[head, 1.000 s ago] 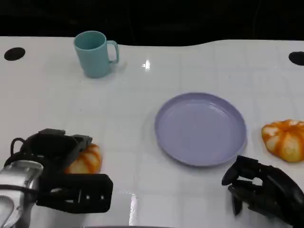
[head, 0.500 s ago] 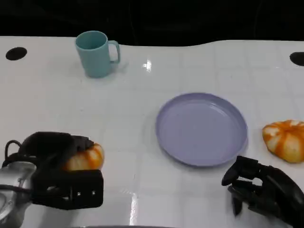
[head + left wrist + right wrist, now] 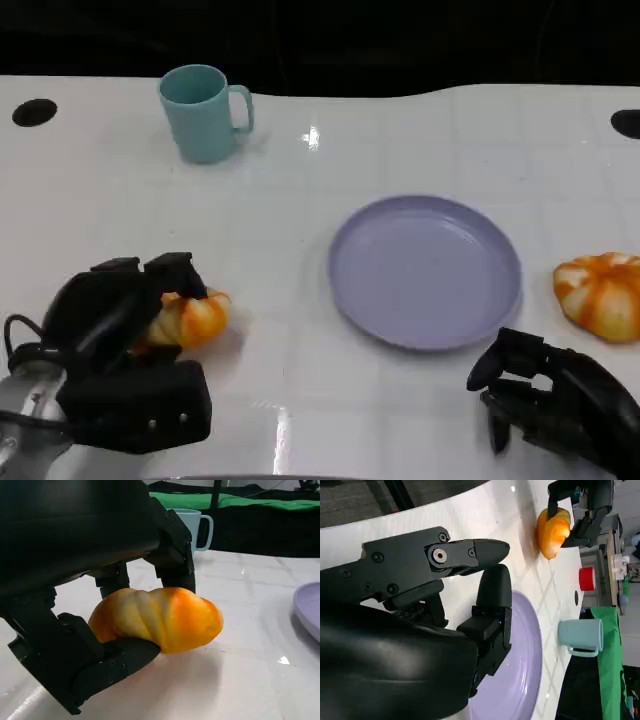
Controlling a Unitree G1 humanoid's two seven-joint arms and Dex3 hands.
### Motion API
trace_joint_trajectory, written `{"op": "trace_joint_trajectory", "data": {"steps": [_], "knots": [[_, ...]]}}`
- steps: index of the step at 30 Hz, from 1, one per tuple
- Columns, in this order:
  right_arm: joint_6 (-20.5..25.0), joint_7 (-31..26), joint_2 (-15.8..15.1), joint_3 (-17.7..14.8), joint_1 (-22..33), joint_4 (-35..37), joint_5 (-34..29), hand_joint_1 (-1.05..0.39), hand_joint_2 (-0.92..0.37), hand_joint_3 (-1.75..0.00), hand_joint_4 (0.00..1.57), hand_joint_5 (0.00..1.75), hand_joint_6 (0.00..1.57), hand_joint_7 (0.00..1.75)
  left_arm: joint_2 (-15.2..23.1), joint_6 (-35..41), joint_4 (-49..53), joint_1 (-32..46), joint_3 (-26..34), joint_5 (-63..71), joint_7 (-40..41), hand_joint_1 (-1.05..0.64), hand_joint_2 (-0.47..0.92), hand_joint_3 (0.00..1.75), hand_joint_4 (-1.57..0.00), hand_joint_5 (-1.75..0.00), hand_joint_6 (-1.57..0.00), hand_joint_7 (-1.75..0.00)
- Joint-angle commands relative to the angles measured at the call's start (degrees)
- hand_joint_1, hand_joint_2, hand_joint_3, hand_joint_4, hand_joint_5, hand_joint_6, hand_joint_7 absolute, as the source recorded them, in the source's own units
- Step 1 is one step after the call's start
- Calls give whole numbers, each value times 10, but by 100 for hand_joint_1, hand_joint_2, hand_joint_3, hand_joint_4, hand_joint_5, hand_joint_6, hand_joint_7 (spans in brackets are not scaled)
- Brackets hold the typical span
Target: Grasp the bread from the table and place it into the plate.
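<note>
The left robot hand (image 3: 125,310) grips the bread (image 3: 190,318) at about 8 o'clock on the desk (image 3: 400,130), fingers over its top and thumb under its near side; in the left wrist view the bread (image 3: 157,617) sits between the fingers (image 3: 172,555) above and the thumb below, with much of its length sticking out past the grip. That overhang is the main risk, in my judgement: the hold looks to sit on one end, so a quick swing could tip or roll the bread out of the fingers before it reaches the plate (image 3: 425,270), which lies well apart at 3 o'clock from the left robot hand. A low carry could also knock the bread against the plate's raised rim. The right robot hand (image 3: 555,400) rests at 5 o'clock with fingers curled in, holding nothing, near the plate's near edge, and a wide sweep could brush it. A second bread (image 3: 600,295) lies at 3 o'clock beyond the plate, and a cup (image 3: 205,112) stands at 11 o'clock, both out of the likely path.
</note>
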Motion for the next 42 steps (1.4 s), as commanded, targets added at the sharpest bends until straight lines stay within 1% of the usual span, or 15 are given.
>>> {"op": "trace_joint_trajectory", "data": {"steps": [1,6,11,14,18,22,28,31,36,42], "knots": [[6,11,-13,-8,8,21,5,-52,-92,-26,66,175,68,138,-5,-7,-30,-9,9,-17,-2,-20,50,158,-71,-175,-54,-175],[-1,24,-14,-12,2,36,13,-53,-92,-26,67,175,68,139,-24,-2,-41,-31,3,-20,-8,-20,46,160,-69,-175,-53,-175],[-2,32,-11,-20,-1,46,17,-53,-92,-26,68,175,67,139,-55,-4,-7,-83,-8,-17,-1,-24,47,140,-69,-175,-51,-175],[3,34,-9,-24,-1,48,19,-54,-92,-23,68,175,68,138,-68,-4,14,-106,-11,-19,-3,-25,55,122,-74,-175,-55,-175],[4,30,-11,-21,2,42,13,-54,-92,-24,68,175,69,137,-87,-19,44,-137,-23,-6,20,-23,59,110,-79,-175,-62,-172],[6,31,-11,-21,5,37,14,-54,-92,-25,68,175,69,137,-108,-36,69,-158,-37,5,51,-19,56,102,-80,-175,-60,-174],[2,36,-11,-22,4,38,15,-53,-92,-25,68,175,68,137,-149,-29,102,-191,-57,13,70,-20,55,101,-80,-175,-59,-175],[-6,37,-12,-22,3,41,14,-53,-92,-26,68,175,68,137,-165,-30,117,-205,-64,15,75,-20,57,103,-83,-175,-62,-175],[-21,34,-13,-21,4,47,8,-53,-92,-27,68,175,67,138,-181,-31,140,-227,-81,22,81,-19,58,104,-85,-175,-64,-175],[-12,26,-15,-18,9,36,2,-54,-92,-27,67,175,67,138,-201,-31,173,-255,-108,43,99,-22,59,106,-87,-175,-65,-175]]}}
